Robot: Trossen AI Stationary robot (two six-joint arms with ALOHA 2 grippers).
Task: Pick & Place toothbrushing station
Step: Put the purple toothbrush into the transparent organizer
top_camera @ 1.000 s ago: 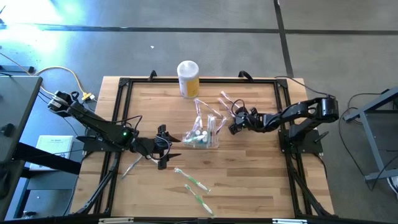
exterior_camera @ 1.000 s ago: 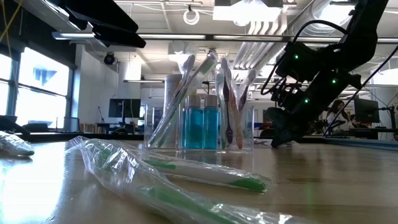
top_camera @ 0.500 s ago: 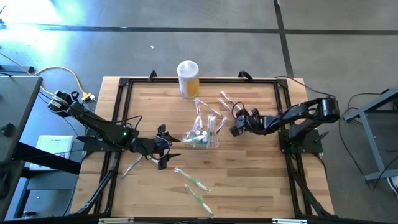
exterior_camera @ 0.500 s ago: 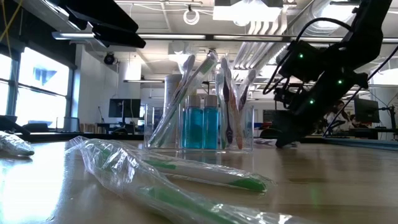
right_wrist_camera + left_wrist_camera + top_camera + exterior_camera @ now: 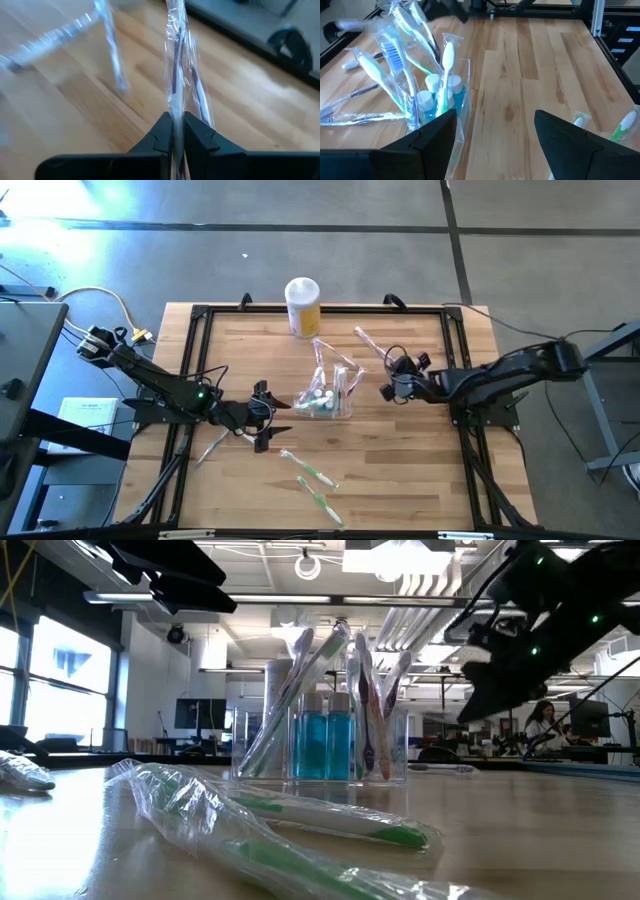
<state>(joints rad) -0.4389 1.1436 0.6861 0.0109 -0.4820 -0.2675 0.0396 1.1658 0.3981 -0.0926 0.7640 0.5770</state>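
My right gripper (image 5: 392, 390), pinching a wrapped toothbrush (image 5: 176, 65), sits right of the centre-frame toothbrushing station (image 5: 327, 395); my left gripper (image 5: 266, 416) gapes nearer, lower left.

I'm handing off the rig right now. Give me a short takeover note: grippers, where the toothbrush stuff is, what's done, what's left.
Right gripper: shut on a wrapped toothbrush, lifted off the table, to the right of the station.
Left gripper: open, empty, waiting to the left of the station.
Toothbrushing station: mid-table, upright, already holding several brushes and two blue bottles.
Done: several brushes loaded.
Left: place the held brush in the station. Two green wrapped toothbrushes lie on the near side of the table, one more lies by the left arm, and a pink one lies at the far side.
Yellow canister stands at the far edge, untouched.
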